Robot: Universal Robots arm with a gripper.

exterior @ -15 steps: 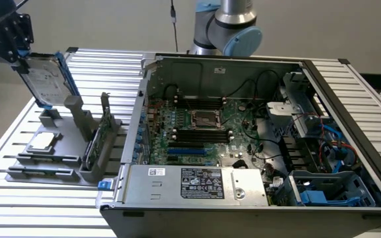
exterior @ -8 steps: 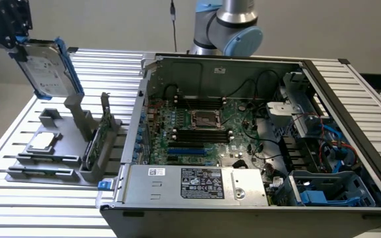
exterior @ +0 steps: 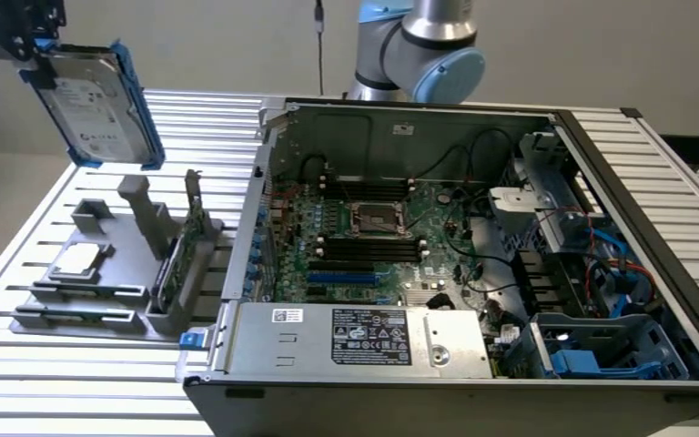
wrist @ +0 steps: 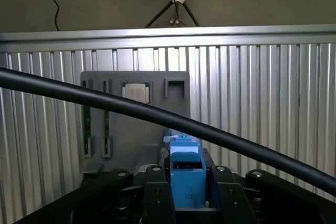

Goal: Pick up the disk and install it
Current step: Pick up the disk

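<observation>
Aloft, the claw (exterior: pixel 39 62) grips the disk (exterior: pixel 95 102).

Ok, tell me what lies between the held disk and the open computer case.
Nothing: in the exterior view, only bare slatted table separates the disk from the computer case.

The slatted aluminium table (exterior: pixel 58 391) carries a grey fixture tray (exterior: pixel 106 305) toward the exterior view's left and an open computer case (exterior: pixel 447 405) just beside it.

The disk (exterior: pixel 95 105) is seen as smooth silver-grey metal framed in blue plastic; the desk (exterior: pixel 83 401) is made of ribbed, matt aluminium
</observation>
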